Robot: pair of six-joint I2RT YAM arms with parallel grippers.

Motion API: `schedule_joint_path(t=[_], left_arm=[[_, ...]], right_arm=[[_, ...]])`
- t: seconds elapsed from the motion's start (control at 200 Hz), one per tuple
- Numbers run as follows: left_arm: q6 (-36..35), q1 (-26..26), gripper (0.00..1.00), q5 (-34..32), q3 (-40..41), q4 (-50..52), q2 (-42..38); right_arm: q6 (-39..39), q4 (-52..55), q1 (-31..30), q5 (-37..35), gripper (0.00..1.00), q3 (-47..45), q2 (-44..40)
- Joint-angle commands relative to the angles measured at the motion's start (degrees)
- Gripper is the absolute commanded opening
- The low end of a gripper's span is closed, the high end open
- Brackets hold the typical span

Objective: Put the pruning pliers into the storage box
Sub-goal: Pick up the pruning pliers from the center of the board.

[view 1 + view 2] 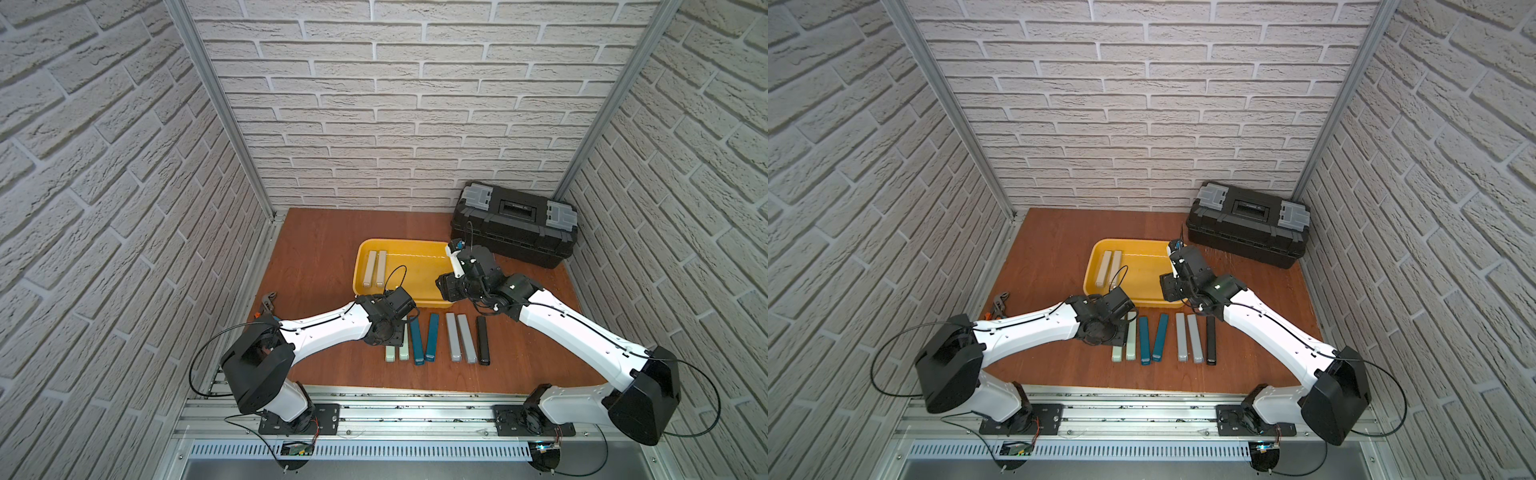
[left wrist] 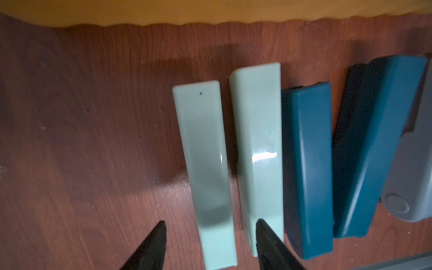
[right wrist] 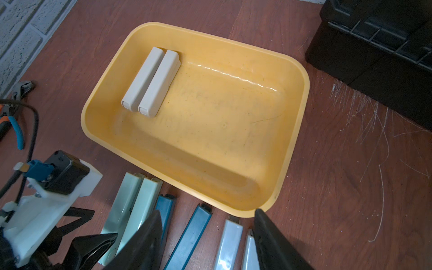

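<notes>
**A:** Black fingertips of the left gripper [image 2: 210,222] sit right under its wrist camera. Are they clamped on anything?

**B:** No. They stand apart, low over the table, astride the near end of one mint green bar [image 2: 203,152]. One tip is over bare wood, and the other overlaps the second mint green bar [image 2: 257,128] just beside it. Whether either tip touches a bar, I cannot tell.

**A:** Where do the bars [image 1: 1161,336] lie?

**B:** Seven bars lie in a row on the wooden table [image 1: 316,266], just in front of the storage box [image 3: 222,128]. The mint pair is at the robot's left, then come two teal bars [image 2: 306,163], the second slanted. Next are two grey bars [image 1: 453,336] close together, and a black bar [image 1: 482,340] ends the row on the right. Two beige bars [image 3: 161,81] lie side by side, with a narrow gap between them, inside the yellow box near its left wall.

**A:** And the right gripper [image 3: 208,211]?

**B:** Its fingers are spread with nothing between them, above the box's near right corner.

**A:** Anything else about?

**B:** A black toolbox [image 1: 515,224] with grey latches stands at the far right, lid down. Orange-handled pliers [image 1: 267,301] lie at the table's left edge.
</notes>
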State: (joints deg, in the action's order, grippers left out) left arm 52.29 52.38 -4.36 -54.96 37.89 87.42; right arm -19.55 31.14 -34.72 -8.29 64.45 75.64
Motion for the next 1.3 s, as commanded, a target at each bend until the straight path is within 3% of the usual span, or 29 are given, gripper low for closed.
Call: schedule_joint_path(t=[0.0, 0.96, 1.085, 1.295], left_arm=[[1.1, -0.9, 0.61, 0.3, 0.5, -0.8, 0.4], [-1.7, -4.1, 0.57, 1.6, -3.0, -1.2, 10.0], [-1.8, -4.1, 0.52, 1.8, -3.3, -1.0, 11.3], [-1.7, -4.1, 0.32, 1.9, -3.2, -0.6, 10.3]], right_arm=[[-0.7, -0.8, -0.4, 0.4, 0.63, 0.9, 0.1], [-0.9, -2.5, -0.5, 1.6, 0.62, -0.2, 1.9], [-0.9, -2.7, -0.4, 1.7, 0.62, -0.3, 1.7], [-1.4, -3.2, -0.4, 2.1, 0.61, -0.2, 1.6]])
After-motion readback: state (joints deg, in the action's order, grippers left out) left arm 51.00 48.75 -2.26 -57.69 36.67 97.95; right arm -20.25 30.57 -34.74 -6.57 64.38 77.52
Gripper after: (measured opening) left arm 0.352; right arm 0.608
